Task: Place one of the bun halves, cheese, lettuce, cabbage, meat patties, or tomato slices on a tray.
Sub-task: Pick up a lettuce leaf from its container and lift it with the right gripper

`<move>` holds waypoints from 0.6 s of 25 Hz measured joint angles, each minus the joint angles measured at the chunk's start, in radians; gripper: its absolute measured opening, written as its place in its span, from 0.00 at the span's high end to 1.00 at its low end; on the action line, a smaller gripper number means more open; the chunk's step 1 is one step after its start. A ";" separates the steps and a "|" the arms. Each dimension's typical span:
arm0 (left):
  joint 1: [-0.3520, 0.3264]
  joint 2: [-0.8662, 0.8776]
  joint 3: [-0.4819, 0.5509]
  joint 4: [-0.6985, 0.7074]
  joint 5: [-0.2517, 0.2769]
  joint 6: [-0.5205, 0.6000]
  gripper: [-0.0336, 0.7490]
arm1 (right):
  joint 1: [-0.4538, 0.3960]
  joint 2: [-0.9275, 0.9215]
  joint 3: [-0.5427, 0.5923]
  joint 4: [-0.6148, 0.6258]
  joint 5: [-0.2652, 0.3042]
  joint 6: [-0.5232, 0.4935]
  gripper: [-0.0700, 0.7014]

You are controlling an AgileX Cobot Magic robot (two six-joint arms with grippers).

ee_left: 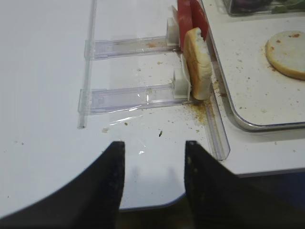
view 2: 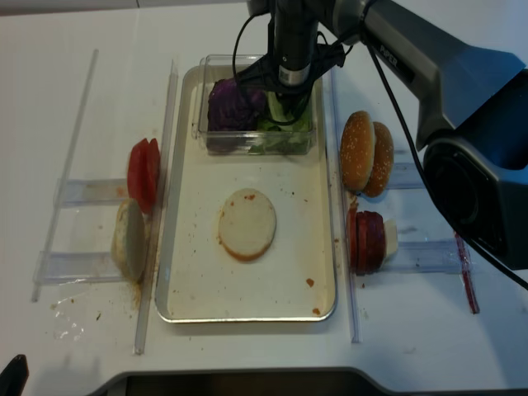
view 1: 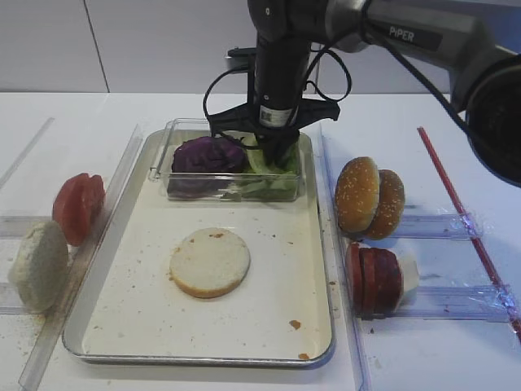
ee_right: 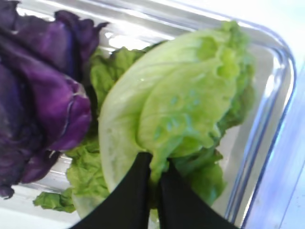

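Look at the right gripper (ee_right: 153,183): your right wrist view shows its two dark fingers pressed together on the lower edge of a lettuce (ee_right: 181,109) leaf, so the jaws are clamped on the lettuce. The leaf is pale yellow-green, cupped and crinkled, with a smooth whitish rib area near the pinch and a frilly darker rim at about 1 o'clock. Deeper green, rumpled leaves lie beneath it. At 9 o'clock from the leaf sits the purple cabbage (ee_right: 38,95), glossy, folded and veined, touching the green leaves.

Both greens lie in a clear container (view 1: 169,163) that stands at the 12 o'clock end of the metal tray (view 1: 122,326). In the high view the right arm comes straight down into the right half of that container, hiding most of the lettuce there.

Near the middle of the tray you have one bun half (view 1: 210,261) lying flat, cut face up, pale with a browned edge and crumbs around it.

At 3 o'clock from the tray stand two sesame buns (view 1: 370,198) on edge, and nearer you the meat patties (view 1: 374,279). At 9 o'clock stand tomato slices (view 1: 78,207) and another pale bun (view 1: 38,265).

The left gripper (ee_left: 153,176) hangs over the bare table (ee_left: 43,71) at the near left, its jaws apart with nothing between them.
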 joint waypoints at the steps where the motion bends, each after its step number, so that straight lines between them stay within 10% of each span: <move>1: 0.000 0.000 0.000 0.000 0.000 0.000 0.59 | 0.000 0.000 -0.002 -0.007 0.000 0.000 0.84; 15: 0.000 0.000 0.000 0.000 0.000 0.000 0.59 | 0.000 -0.026 -0.072 0.003 0.011 0.000 0.85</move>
